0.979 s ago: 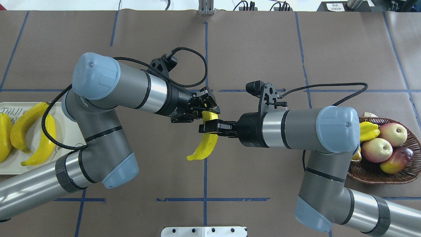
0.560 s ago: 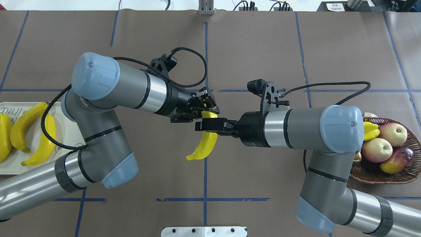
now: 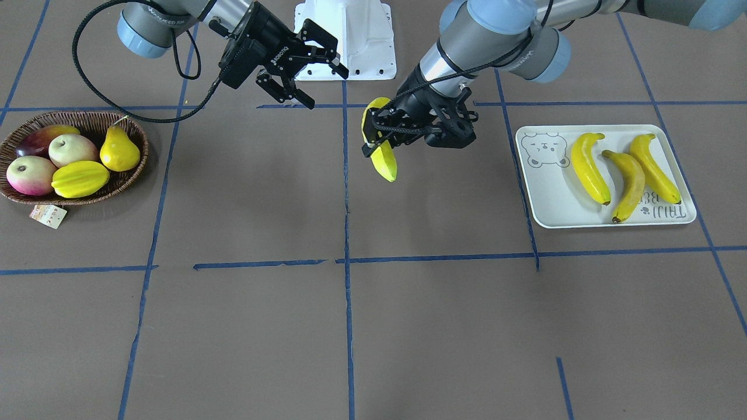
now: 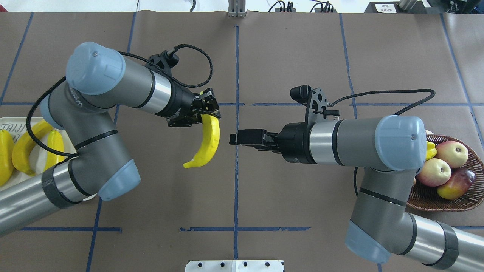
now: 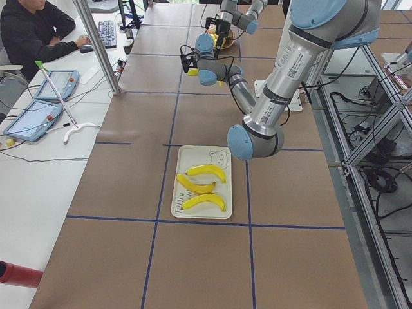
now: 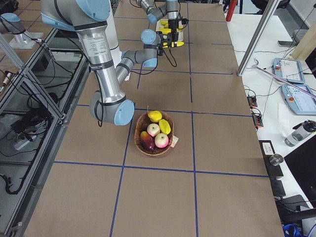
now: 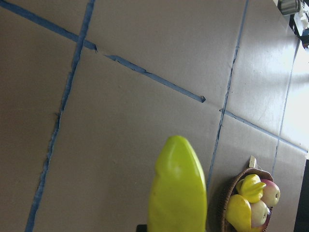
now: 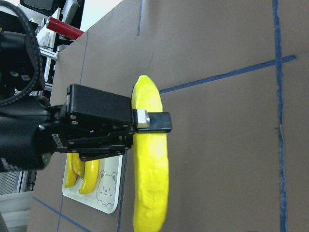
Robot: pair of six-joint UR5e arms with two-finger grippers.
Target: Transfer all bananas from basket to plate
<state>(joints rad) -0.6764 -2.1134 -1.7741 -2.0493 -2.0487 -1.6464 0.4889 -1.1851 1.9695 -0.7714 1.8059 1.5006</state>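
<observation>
left gripper [image 4: 211,109] clamping banana [image 4: 210,139], right gripper [image 3: 327,88] spread, empty, plate [image 3: 548,198] w/ bear-face print

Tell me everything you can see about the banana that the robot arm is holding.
The held banana is bright yellow, long and curved, smooth and slightly glossy, so it looks like plastic. The left gripper clamps it near one end. The rest hangs free above the brown table, touching nothing else, between the basket and the plate.
</observation>
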